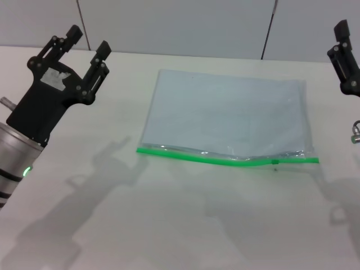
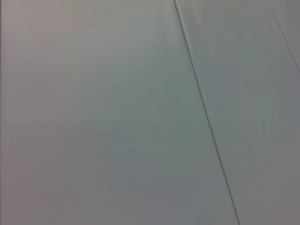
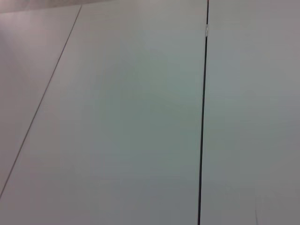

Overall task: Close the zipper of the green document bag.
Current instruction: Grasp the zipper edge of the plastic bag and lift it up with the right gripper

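The green document bag (image 1: 225, 115) lies flat on the white table, a translucent pale blue-grey pouch. Its zipper (image 1: 225, 159) is a bright green strip along the near long edge, with a small dark slider tab (image 1: 275, 163) towards the right end. My left gripper (image 1: 88, 44) is raised at the far left, well clear of the bag, its black fingers apart and empty. Only part of my right gripper (image 1: 344, 53) shows at the right edge of the head view, above and right of the bag. Both wrist views show only wall panels.
The white table (image 1: 180, 225) stretches in front of the bag. A small metal fitting (image 1: 356, 133) hangs at the right edge. Grey wall panels (image 1: 169, 25) stand behind the table.
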Controlling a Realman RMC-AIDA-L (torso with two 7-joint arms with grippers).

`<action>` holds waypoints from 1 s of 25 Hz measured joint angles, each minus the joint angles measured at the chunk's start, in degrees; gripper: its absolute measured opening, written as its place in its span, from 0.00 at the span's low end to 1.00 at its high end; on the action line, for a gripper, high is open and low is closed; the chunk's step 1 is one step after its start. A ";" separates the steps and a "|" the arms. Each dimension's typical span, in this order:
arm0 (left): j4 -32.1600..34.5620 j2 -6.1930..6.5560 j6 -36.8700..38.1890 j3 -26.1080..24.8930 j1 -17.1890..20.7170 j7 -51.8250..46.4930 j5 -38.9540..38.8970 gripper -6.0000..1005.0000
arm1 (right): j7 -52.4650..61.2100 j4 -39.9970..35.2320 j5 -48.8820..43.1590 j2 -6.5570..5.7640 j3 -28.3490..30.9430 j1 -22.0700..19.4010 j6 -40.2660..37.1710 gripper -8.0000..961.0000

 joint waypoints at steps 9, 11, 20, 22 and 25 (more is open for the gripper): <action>-0.18 0.00 -0.24 -0.03 -0.27 0.00 -0.02 0.56 | -1.35 1.26 -2.57 0.04 0.00 -0.13 0.15 0.90; -0.11 0.00 -0.25 0.00 -0.27 0.01 0.00 0.56 | -3.16 1.46 -3.49 0.05 0.00 -0.13 0.51 0.90; 0.05 0.03 -0.33 -0.32 -0.11 0.47 -0.21 0.56 | -21.27 0.93 -4.52 0.21 0.00 -0.85 9.25 0.90; 0.07 0.03 -0.33 -0.38 -0.03 0.47 -0.23 0.56 | -23.90 1.11 -3.84 0.22 0.02 -1.37 11.92 0.89; 0.12 0.06 -0.30 -0.50 0.07 0.52 -0.30 0.56 | -28.73 1.53 0.59 0.22 0.09 -1.71 16.62 0.89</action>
